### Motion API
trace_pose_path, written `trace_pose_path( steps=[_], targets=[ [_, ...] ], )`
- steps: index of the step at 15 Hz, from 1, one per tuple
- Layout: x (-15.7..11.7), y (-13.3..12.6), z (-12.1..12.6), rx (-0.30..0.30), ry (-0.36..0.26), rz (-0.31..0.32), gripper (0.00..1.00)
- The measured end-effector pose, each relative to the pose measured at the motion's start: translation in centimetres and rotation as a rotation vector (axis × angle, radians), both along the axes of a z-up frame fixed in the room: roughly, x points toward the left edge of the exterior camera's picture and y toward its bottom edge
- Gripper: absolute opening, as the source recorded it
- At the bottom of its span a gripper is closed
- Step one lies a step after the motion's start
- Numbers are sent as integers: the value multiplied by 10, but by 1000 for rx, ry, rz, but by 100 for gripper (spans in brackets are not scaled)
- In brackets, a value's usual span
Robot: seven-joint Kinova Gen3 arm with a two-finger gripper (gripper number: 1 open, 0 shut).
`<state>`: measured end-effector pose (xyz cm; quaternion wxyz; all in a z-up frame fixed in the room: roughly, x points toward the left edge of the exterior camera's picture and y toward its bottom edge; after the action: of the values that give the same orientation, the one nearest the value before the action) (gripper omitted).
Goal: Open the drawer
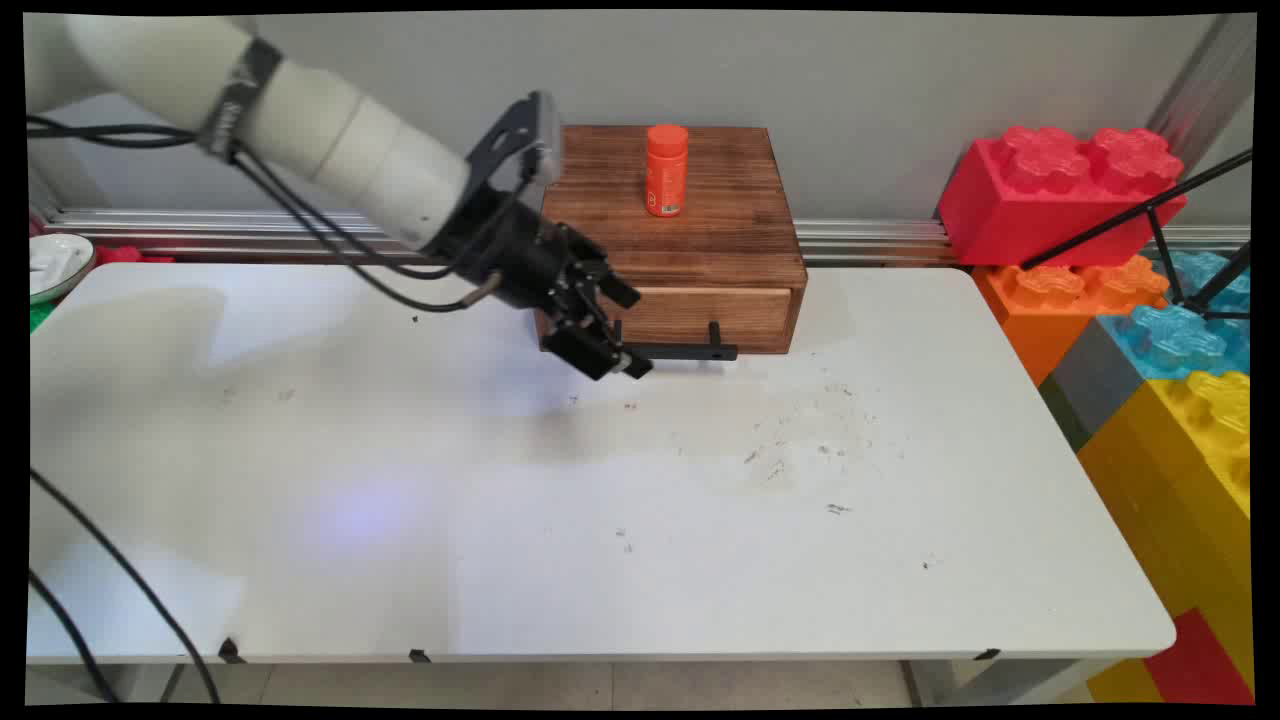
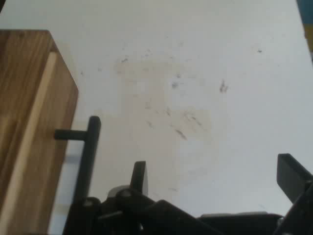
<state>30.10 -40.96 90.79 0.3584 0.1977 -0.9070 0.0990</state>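
Note:
A wooden box (image 1: 690, 215) stands at the table's back, with a drawer front (image 1: 700, 312) and a black bar handle (image 1: 680, 351) facing me. An orange bottle (image 1: 666, 170) stands upright on the box's top. My gripper (image 1: 620, 362) hangs well above the table near the handle's left end, just in front of the drawer. In the hand view the gripper (image 2: 215, 171) is open, with bare white table between its two fingers. The handle (image 2: 88, 156) lies just outside the left finger (image 2: 139, 175), beside the drawer front (image 2: 34, 147). Nothing is held.
Large red (image 1: 1060, 195), orange (image 1: 1070, 290), blue (image 1: 1190, 320) and yellow (image 1: 1190, 470) toy bricks are stacked past the table's right edge, crossed by black tripod legs (image 1: 1150, 215). A white dish (image 1: 55, 262) sits at the far left. Black cables (image 1: 120, 580) hang at the front left.

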Motion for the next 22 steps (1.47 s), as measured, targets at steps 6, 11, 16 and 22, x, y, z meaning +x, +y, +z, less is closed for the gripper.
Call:
trace_pose_path(
  steps=[6,11,16,22],
  targets=[
    [-27,-33,-9,-34,-90,-9,100],
    [-38,-54,-27,-47,-153,0,100],
    [-42,-78,-55,-40,-234,25,100],
    [-42,-96,-83,-27,-291,21,100]
  ],
)
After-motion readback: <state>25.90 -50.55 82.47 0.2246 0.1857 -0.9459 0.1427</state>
